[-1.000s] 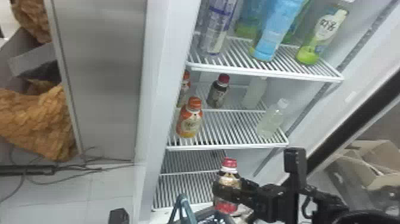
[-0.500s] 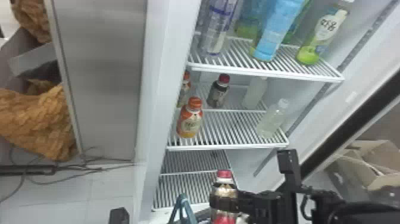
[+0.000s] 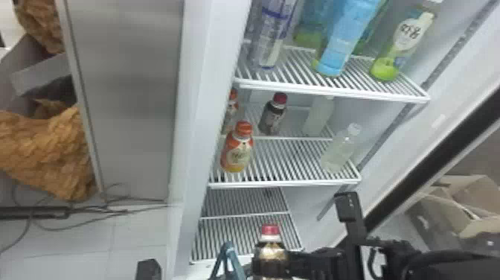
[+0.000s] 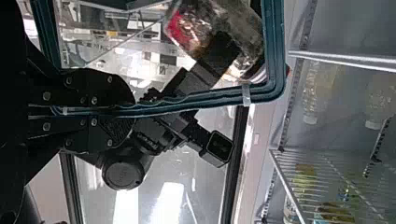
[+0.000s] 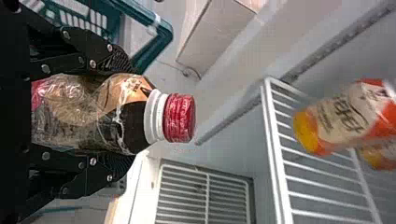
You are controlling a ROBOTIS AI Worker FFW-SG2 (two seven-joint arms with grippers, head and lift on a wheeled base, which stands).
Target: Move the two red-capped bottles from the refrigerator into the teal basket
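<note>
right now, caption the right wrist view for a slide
Right gripper holding a red-capped bottle, teal basket and refrigerator shelves nearby.

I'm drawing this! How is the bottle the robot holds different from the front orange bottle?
The held bottle has a red cap; the orange bottle has an orange one. The held bottle looks dark and tan; the orange bottle, orange and yellow. The held bottle is in the right gripper; the orange bottle stands on a shelf. Both are capped.
</note>
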